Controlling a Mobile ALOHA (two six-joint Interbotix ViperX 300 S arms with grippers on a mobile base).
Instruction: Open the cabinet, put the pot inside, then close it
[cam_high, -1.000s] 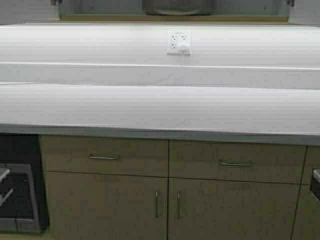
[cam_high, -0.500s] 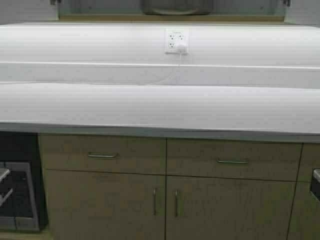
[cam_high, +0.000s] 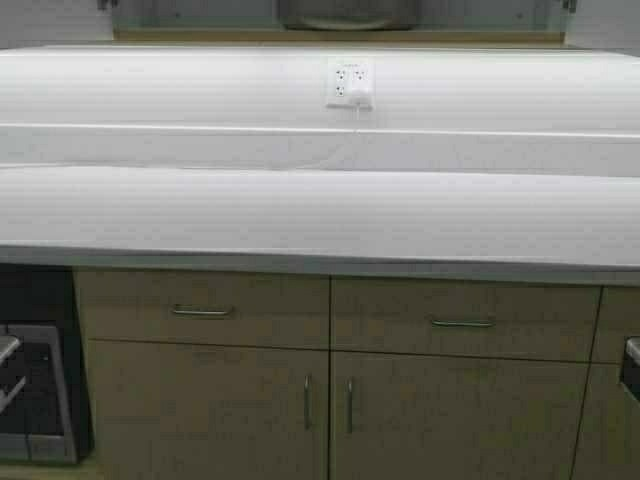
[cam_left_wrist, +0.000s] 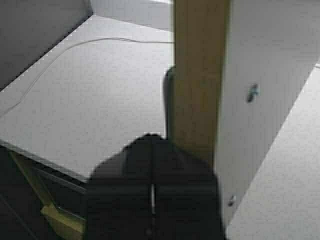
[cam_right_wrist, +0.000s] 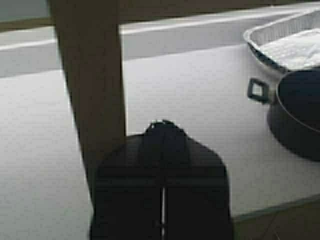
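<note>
The cabinet (cam_high: 330, 415) is the two-door cupboard above the white countertop (cam_high: 320, 215), both doors open. The pot (cam_right_wrist: 299, 114), black with a dark inside and a dark grey loop handle (cam_right_wrist: 258, 91), stands on the white counter in the right wrist view only, off to one side of my right gripper (cam_right_wrist: 162, 129), well apart from it. My right gripper is shut and empty. My left gripper (cam_left_wrist: 151, 142) is shut and empty above the white counter. Neither gripper shows in the high view.
Two drawer fronts with horizontal handles (cam_high: 202, 311) sit above the doors of the tan cupboard under the counter. A wall outlet (cam_high: 350, 83) with a cord is behind the counter. A foil tray (cam_right_wrist: 285, 40) lies just beyond the pot. An open cabinet door, seen edge-on, stands close by each gripper (cam_left_wrist: 200, 75) (cam_right_wrist: 90, 75). A dark appliance (cam_high: 35, 380) is at lower left.
The whole scene has shifted slightly to the left in the high view: the robot has moved a little to the right. Nothing on the counter or cabinet has changed.
</note>
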